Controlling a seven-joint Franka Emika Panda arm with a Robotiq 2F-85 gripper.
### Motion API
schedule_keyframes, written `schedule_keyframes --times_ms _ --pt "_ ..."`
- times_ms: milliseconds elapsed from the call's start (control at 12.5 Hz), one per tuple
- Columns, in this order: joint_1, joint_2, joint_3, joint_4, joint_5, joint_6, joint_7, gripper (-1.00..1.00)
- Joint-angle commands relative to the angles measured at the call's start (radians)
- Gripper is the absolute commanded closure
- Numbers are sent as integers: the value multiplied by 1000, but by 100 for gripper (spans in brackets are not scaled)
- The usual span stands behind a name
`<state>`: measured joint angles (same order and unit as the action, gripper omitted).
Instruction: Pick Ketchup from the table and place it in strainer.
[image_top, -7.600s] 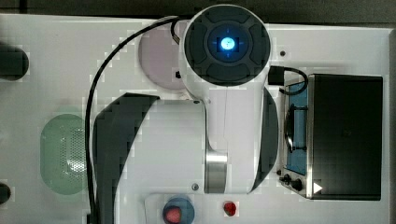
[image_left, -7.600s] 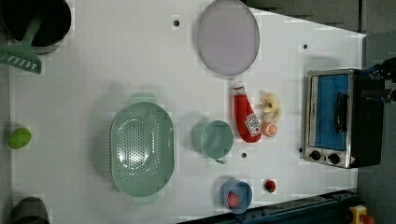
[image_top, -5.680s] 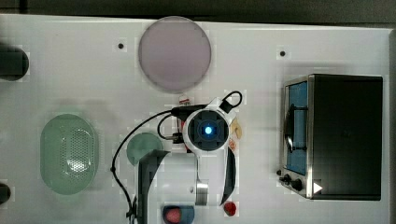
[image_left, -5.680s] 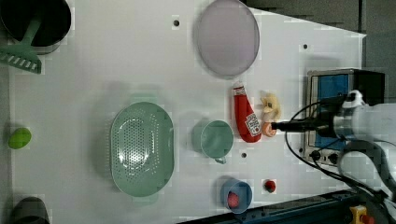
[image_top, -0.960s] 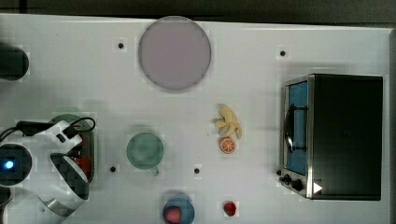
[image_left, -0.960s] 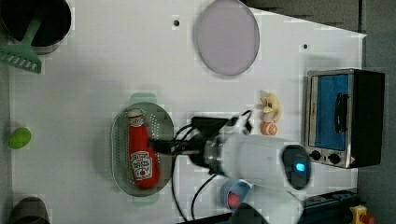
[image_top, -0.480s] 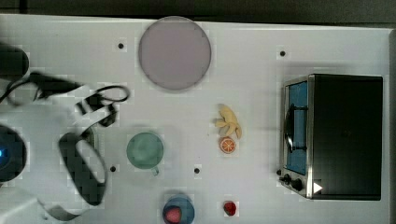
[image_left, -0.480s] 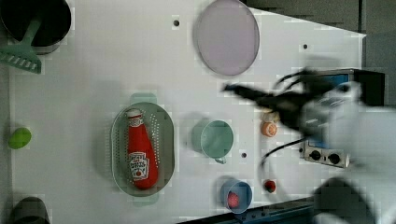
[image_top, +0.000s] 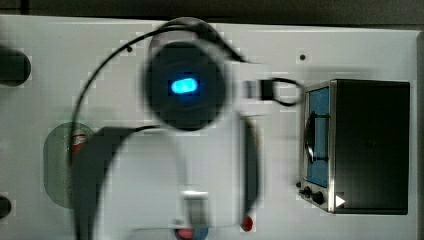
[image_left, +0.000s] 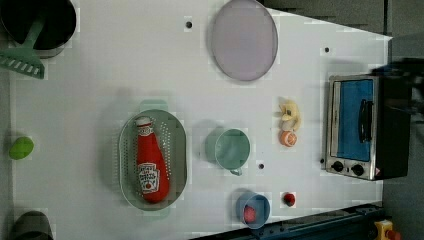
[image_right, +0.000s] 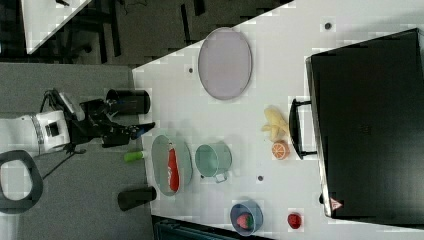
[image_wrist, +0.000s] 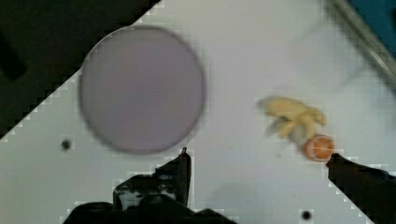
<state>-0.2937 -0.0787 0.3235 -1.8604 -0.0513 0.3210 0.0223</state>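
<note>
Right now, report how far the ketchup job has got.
Done: the ketchup lies on its side inside the strainer, cap toward the left view's top. In hand: nothing; the gripper is open and empty above the table near the plate. Left: nothing visible.

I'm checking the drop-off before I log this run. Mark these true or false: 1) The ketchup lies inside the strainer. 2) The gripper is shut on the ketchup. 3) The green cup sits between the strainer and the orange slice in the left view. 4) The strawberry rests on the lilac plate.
1) True: the ketchup lies on its side in the strainer.
2) False: the gripper is open and holds nothing.
3) True: the green cup sits between the strainer and the orange slice.
4) False: the strawberry rests on the table, far from the lilac plate.
</note>
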Motion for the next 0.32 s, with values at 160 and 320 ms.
schedule_keyframes --times_ms 160,320 --pt "1 -6 -76 56 48 -126 -80 -100" --pt "1 -6 -94 68 48 -183 -47 -100"
